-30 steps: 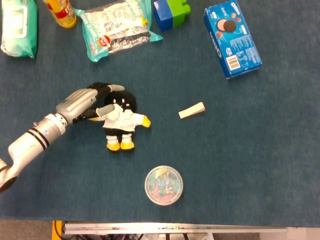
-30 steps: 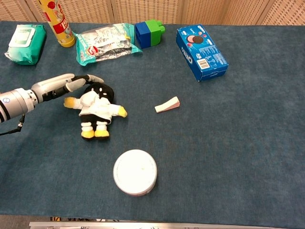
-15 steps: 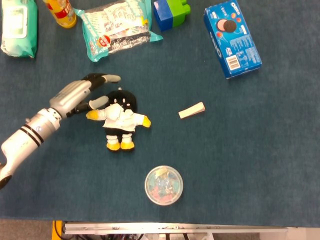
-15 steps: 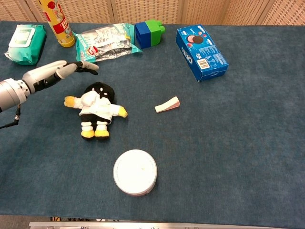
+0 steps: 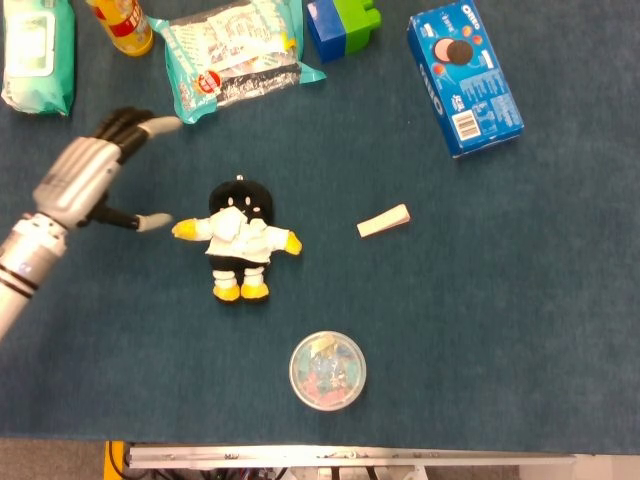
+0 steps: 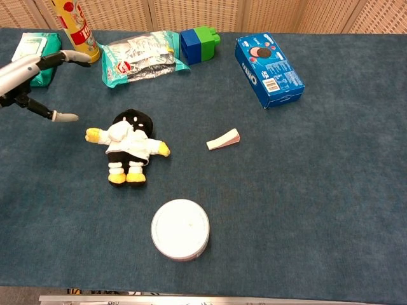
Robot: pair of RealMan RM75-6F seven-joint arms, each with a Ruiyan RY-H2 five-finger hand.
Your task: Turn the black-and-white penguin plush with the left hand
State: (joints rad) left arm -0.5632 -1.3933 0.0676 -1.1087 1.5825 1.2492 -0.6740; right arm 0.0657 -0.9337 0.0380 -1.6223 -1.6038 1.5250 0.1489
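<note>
The black-and-white penguin plush (image 5: 241, 240) (image 6: 130, 144) lies flat on the blue table, black head toward the far side, yellow feet toward the near edge, yellow wing tips spread sideways. My left hand (image 5: 88, 181) (image 6: 28, 77) hovers to the plush's left, raised and apart from it, fingers spread and holding nothing. One fingertip points toward the plush's left wing with a small gap between them. My right hand is not in either view.
A round clear-lidded container (image 5: 327, 370) sits near the front edge. A beige wedge (image 5: 384, 221) lies right of the plush. At the back: a teal wipes pack (image 5: 36, 55), a yellow bottle (image 5: 122, 24), a snack bag (image 5: 235, 56), blue and green blocks (image 5: 343, 24), an Oreo box (image 5: 464, 78).
My left hand let go of the plush's head and pulled back to the left and up. The plush stays in place, head uncovered.
</note>
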